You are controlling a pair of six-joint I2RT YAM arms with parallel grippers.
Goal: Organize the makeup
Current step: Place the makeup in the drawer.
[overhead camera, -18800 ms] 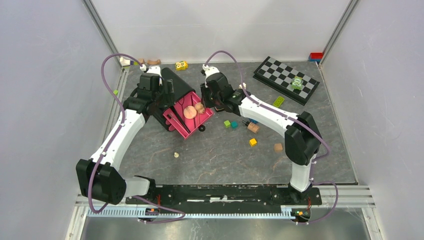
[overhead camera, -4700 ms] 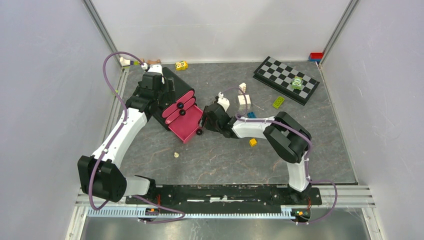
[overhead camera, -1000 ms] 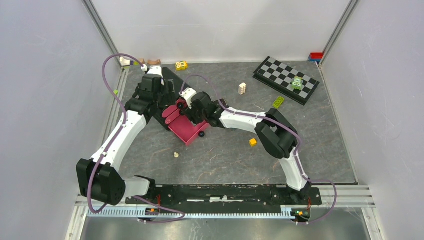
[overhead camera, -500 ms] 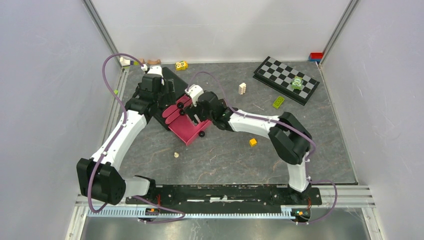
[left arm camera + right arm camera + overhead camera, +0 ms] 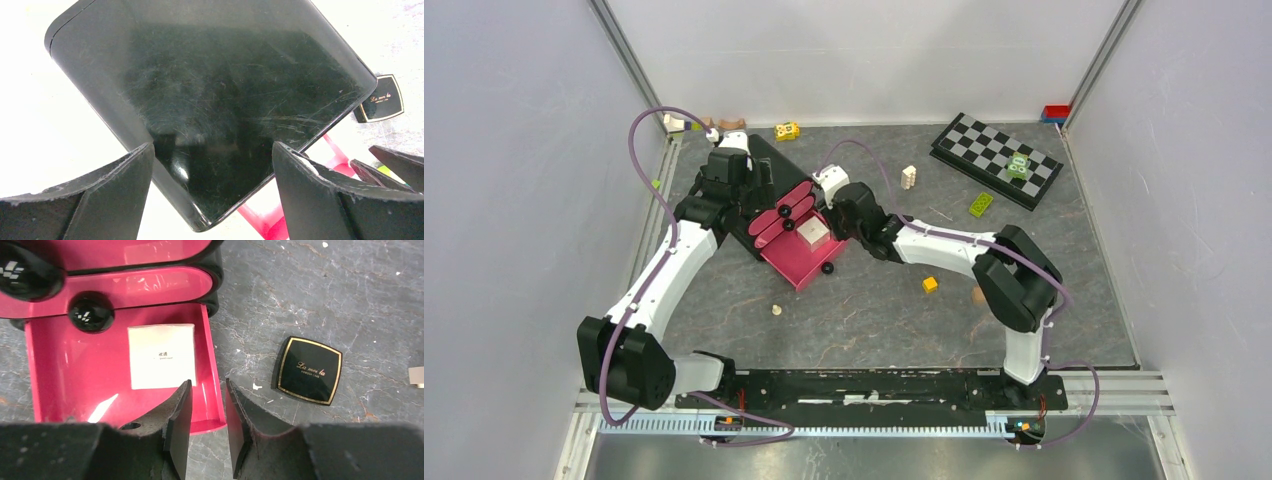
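A second ago the right hand [image 5: 207, 385] was low over the open pink drawer [image 5: 65, 380]; now it has lifted back, its fingers only narrowly parted with nothing between them, and a white square box [image 5: 161, 356] lies flat on the drawer floor, so that piece looks stowed. The black compact [image 5: 306, 370] is not yet put away: it lies on the worktop [image 5: 310, 290], toward its far-left part, just beside the drawer's open end. The left hand [image 5: 212, 146] stands spread wide astride a corner of the black case [image 5: 210, 75]; whether it presses the case I cannot tell
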